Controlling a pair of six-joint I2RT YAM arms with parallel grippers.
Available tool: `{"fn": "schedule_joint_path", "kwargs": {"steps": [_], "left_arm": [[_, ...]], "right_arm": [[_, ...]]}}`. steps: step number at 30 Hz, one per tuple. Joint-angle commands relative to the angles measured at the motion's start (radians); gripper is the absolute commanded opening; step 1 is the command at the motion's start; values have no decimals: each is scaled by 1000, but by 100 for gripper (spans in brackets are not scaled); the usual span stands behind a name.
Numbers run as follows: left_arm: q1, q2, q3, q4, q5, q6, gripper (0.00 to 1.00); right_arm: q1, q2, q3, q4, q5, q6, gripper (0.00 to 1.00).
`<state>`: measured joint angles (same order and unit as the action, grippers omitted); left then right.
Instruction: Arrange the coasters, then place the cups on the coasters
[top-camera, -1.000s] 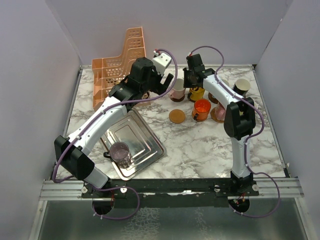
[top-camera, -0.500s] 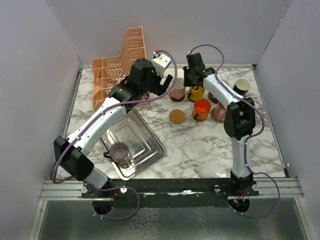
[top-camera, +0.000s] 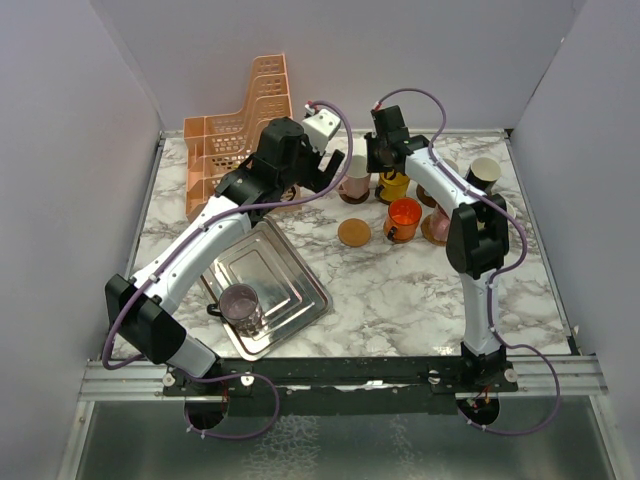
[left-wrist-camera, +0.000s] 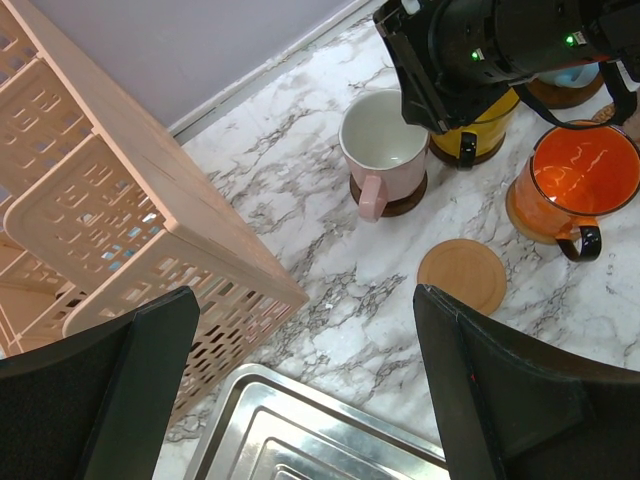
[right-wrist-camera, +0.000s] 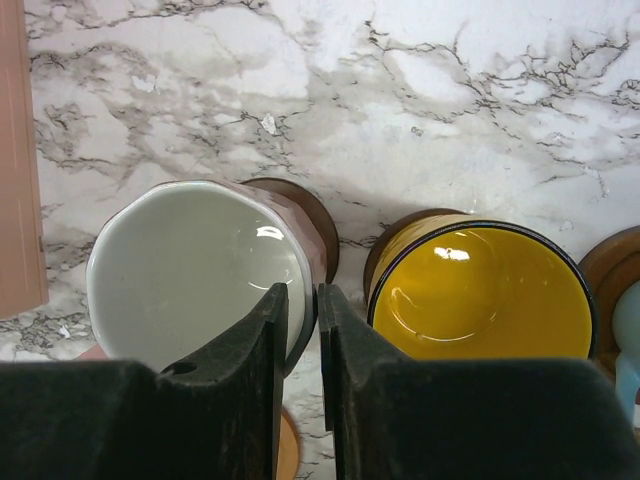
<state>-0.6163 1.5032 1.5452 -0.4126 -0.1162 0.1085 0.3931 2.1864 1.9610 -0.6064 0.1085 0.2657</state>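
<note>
A pink cup (top-camera: 353, 178) with a white inside stands on a dark coaster (right-wrist-camera: 315, 215) at the back of the table. My right gripper (right-wrist-camera: 301, 295) is slightly open around its right rim, one finger inside and one outside. Beside it, a yellow cup (right-wrist-camera: 480, 290) sits on another dark coaster (right-wrist-camera: 400, 235). In front of them are an orange cup (top-camera: 403, 217) and a bare tan coaster (top-camera: 354, 232). My left gripper (left-wrist-camera: 305, 330) hangs open and empty above the marble, left of the pink cup (left-wrist-camera: 383, 145). A grey-purple cup (top-camera: 241, 305) stands on the silver tray (top-camera: 300, 300).
An orange plastic basket (top-camera: 235, 140) fills the back left corner, close to my left arm. A cream cup (top-camera: 485, 171) stands at the back right. A light blue cup (right-wrist-camera: 628, 330) on a coaster shows at the right edge of the right wrist view.
My right gripper has shifted slightly toward the back of the table, still slightly open around the pink cup's rim. The left arm has barely moved.
</note>
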Motion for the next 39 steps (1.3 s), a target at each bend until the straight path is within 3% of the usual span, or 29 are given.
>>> {"fn": "schedule_joint_path", "kwargs": {"steps": [1,39], "left_arm": [[4,-41,-13,17,23,10,93],[10,-55,-39,17,24,27,93]], "right_arm": [[5,24,35,34,32,-25,19],[5,59,77,51,-14,-147,17]]}}
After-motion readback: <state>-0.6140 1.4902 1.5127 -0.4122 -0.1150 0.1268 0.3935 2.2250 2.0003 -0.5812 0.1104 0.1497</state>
